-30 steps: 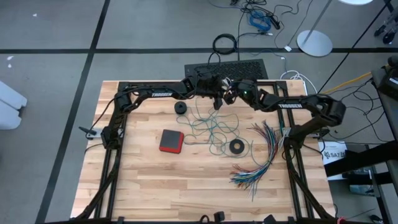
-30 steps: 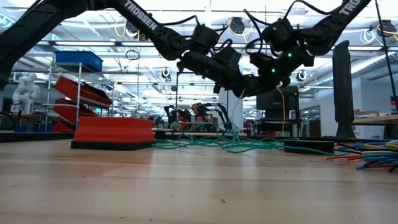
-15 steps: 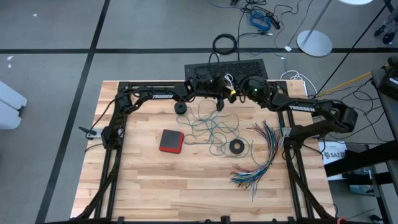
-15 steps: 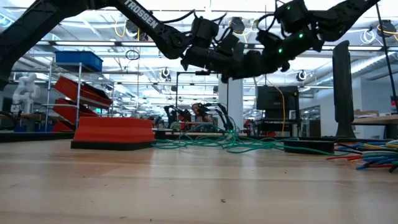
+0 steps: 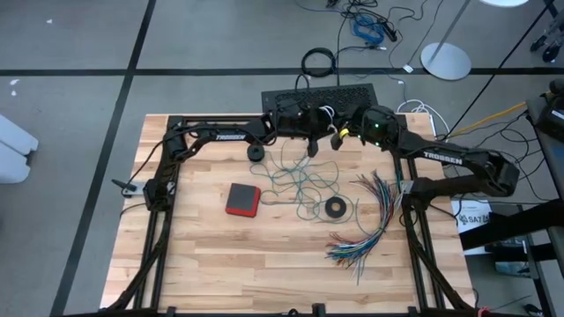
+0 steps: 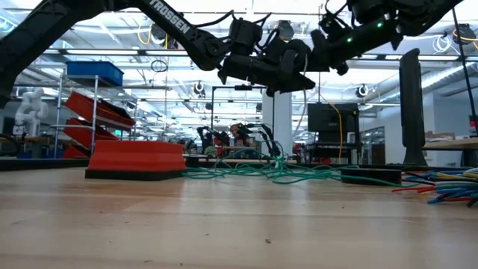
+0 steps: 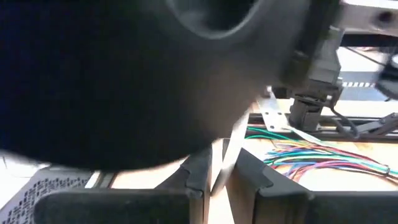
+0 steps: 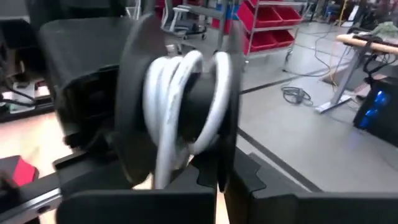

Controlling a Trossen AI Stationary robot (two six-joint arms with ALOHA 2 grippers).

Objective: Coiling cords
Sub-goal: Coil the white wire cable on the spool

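1. Left hand (image 5: pixel 310 132): you have it raised over the worktop's (image 5: pixel 203 255) far edge, near the middle, its fingers nipped on the white cord (image 7: pixel 231 142).
2. Right hand (image 5: pixel 342 132): you have it raised just beside the left one, fingers fully closed on the flange of a black spool (image 8: pixel 180 106) wound with white cord.
3. Teal-green cord (image 5: pixel 300 183): you see it lying in a loose tangle on the worktop's middle, below both hands.
4. Red block (image 5: pixel 242 199): lies left of the tangle.
5. Black ring (image 5: pixel 335 208): lies at the tangle's right edge.
6. Multicoloured wires (image 5: pixel 370 220): fanned out near the right edge.
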